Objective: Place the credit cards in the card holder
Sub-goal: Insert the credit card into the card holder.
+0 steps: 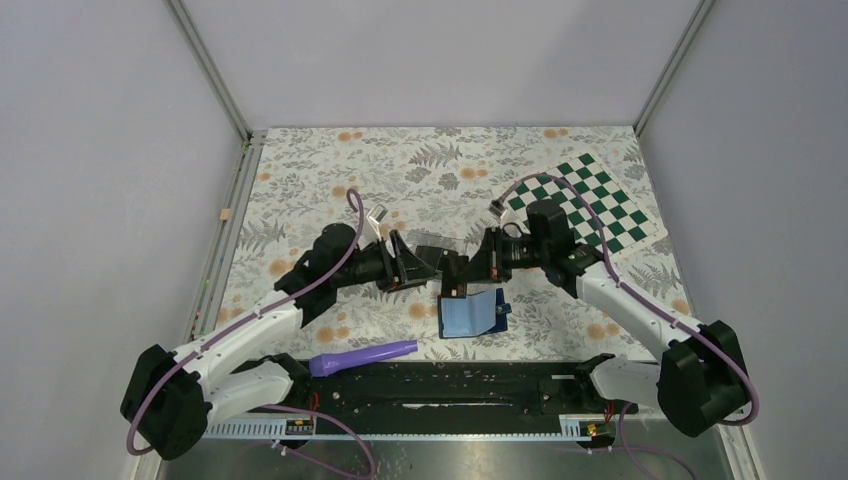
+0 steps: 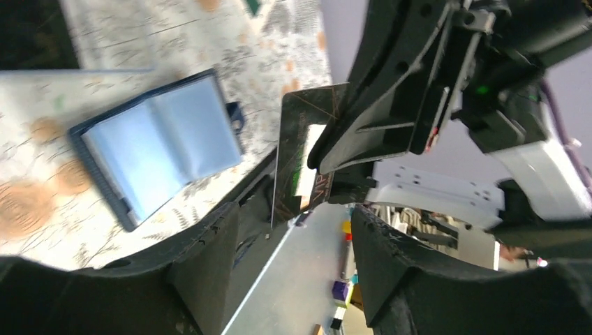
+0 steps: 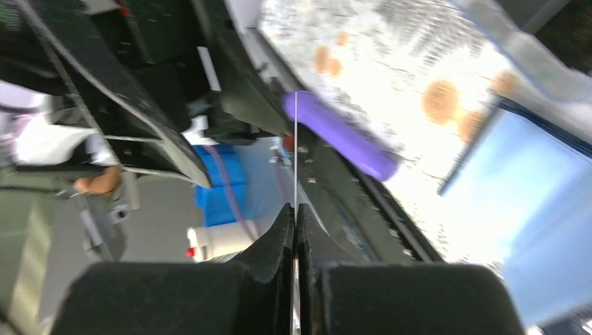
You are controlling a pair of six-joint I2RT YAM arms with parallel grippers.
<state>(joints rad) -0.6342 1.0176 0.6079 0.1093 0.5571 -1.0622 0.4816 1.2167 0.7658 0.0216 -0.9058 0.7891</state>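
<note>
The card holder [image 1: 470, 312] lies open on the flowered mat, its light blue inside facing up; it also shows in the left wrist view [image 2: 160, 150] and the right wrist view [image 3: 544, 209]. Just above it my right gripper [image 1: 468, 270] is shut on a dark credit card [image 1: 452, 270], which stands on edge. The right wrist view gives that card as a thin line [image 3: 295, 146] between the pressed jaws [image 3: 294, 209]. My left gripper [image 2: 293, 234] is open, its fingers [image 2: 209, 258] either side of the card's near edge [image 2: 297, 160].
A purple tube-like object [image 1: 362, 357] lies near the front edge, left of the holder, and shows in the right wrist view [image 3: 342, 139]. A green-and-white checkerboard sheet [image 1: 590, 200] sits at the back right. A dark flat thing [image 1: 431, 252] lies just behind the grippers.
</note>
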